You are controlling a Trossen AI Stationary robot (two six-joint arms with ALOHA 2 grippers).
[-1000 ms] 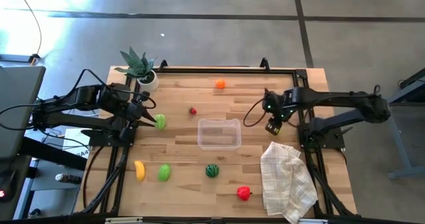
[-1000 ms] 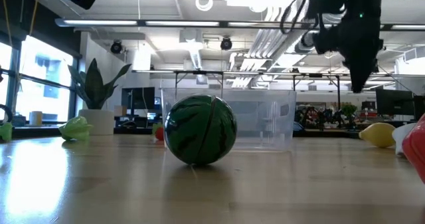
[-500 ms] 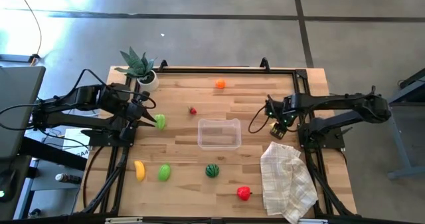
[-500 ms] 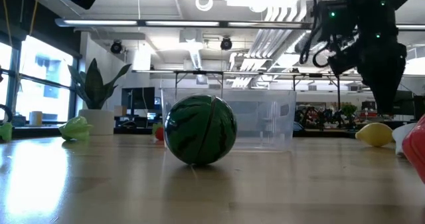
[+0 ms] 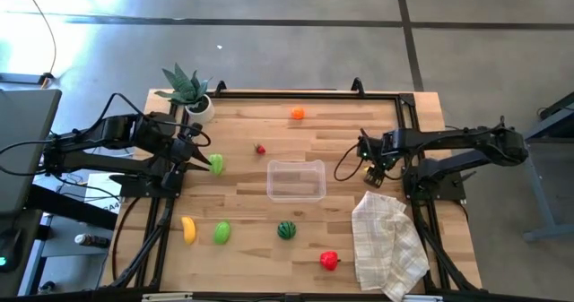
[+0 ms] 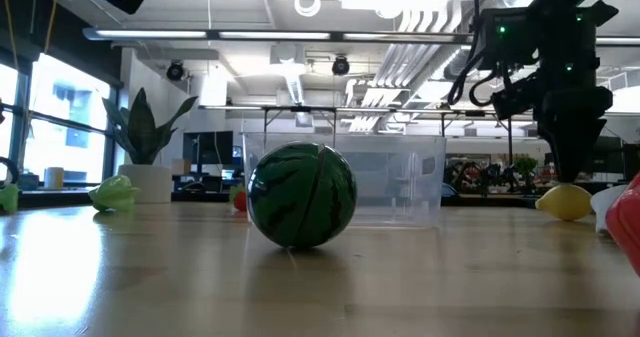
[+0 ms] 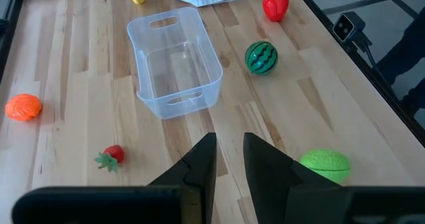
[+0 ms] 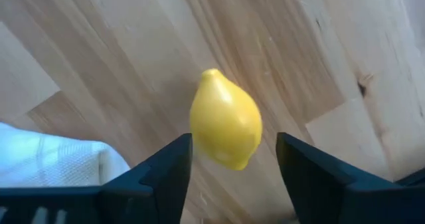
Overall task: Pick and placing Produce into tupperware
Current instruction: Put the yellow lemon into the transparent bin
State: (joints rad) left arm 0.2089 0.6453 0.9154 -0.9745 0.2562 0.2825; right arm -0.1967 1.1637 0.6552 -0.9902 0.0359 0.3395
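Directly under the right gripper (image 8: 227,177), between its two spread fingers (image 8: 159,174), the yellow lemon (image 8: 226,125) is lying on the wooden table (image 5: 341,141). The jaws are standing apart on either side of the fruit with a gap showing on both sides, so nothing is being grasped. In the high view this gripper (image 5: 374,178) is hanging just beyond the near corner of the white checked cloth (image 5: 387,239), and the clear tupperware (image 5: 296,179) is sitting off to its inner side, toward the table's middle, holding nothing. From the low view the right gripper (image 6: 566,175) is pointing straight down with the lemon (image 6: 564,201) just below its tips.

Across the table, the left gripper (image 5: 199,161) is waiting near the table's left edge, its fingers (image 7: 199,167) standing only a narrow slit apart and gripping nothing. A green piece (image 5: 216,164) is lying just beside its tips. Farther ahead of it, toward the tupperware (image 7: 174,61), the tiny strawberry (image 7: 111,155) and the orange (image 7: 24,107) are lying on the wood, and the striped watermelon (image 7: 261,57) and red pepper (image 7: 275,5) are lying to the container's other side.

Behind the left gripper's working side, toward the front edge, the banana (image 5: 188,229) and another green piece (image 5: 221,233) are lying side by side. A potted plant (image 5: 189,91) is standing at the far left corner.
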